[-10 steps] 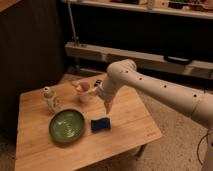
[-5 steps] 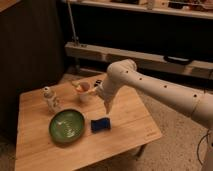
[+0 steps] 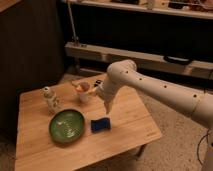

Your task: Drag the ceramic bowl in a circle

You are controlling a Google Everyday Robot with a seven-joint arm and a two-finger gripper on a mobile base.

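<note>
A small white ceramic bowl with something orange inside stands on the wooden table, towards its back middle. My gripper is at the end of the white arm, which reaches in from the right. It hovers open well above the table, and I cannot tell whether it touches the bowl. A pointed part of the arm hangs down just right of the bowl.
A round green dish lies on the table's front left. A blue sponge lies to its right. A small white figure-like bottle stands at the left. Shelving and a dark wall stand behind the table.
</note>
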